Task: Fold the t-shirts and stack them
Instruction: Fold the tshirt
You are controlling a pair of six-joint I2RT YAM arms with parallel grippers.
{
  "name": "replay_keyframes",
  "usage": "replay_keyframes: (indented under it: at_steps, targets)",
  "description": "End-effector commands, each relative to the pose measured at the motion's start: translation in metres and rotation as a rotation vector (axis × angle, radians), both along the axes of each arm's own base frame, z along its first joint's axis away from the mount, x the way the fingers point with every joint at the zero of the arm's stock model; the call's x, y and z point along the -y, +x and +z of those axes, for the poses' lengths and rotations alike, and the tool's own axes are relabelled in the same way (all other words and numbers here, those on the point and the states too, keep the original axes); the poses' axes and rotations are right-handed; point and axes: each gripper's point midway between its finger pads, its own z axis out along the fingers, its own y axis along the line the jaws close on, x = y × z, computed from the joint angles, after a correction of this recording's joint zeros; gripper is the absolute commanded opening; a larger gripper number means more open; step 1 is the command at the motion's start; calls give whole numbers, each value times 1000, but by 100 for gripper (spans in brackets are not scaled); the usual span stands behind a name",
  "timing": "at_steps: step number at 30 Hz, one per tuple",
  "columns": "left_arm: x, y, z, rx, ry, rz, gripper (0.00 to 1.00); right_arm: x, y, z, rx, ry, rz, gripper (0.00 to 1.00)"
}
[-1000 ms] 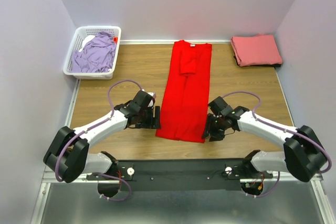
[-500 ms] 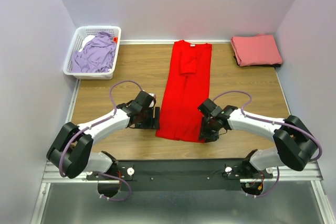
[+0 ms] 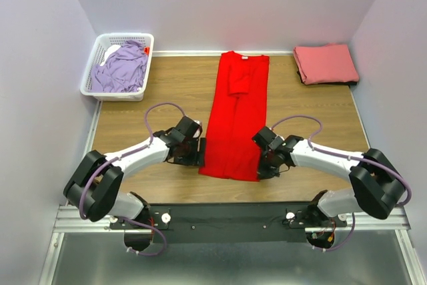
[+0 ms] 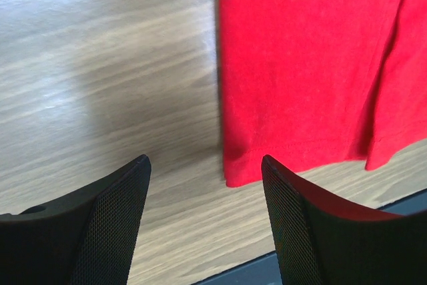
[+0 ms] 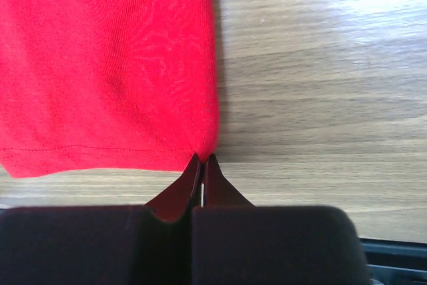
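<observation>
Three t-shirts [image 3: 325,63]: your right gripper [image 5: 202,158] has just closed, the red t-shirt [image 3: 235,121] corner seemingly between its fingers; left gripper [image 4: 205,159] gapes beside the hem.

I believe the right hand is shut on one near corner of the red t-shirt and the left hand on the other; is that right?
Not quite: the left hand is open, gripping nothing, beside the other near corner of the red t-shirt, as the left wrist view shows. The right hand is indeed shut on its corner.
</observation>
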Motion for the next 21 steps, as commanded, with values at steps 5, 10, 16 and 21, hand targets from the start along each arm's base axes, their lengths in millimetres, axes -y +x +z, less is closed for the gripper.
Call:
replay_keyframes:
  at_steps: [5, 10, 16, 21]
  targets:
    - [13, -6, 0, -14, 22, -53, 72, 29, -17, -12, -13, -95, 18, 1]
    - [22, -10, -1, -28, 35, -77, 67, 28, -15, -10, -5, -88, 28, 1]
    - [18, -21, -11, -66, 113, -74, 56, 27, -14, -9, -3, -90, 40, 1]
    - [13, -29, -15, -91, 140, -43, 45, 28, -14, -9, 2, -90, 50, 1]
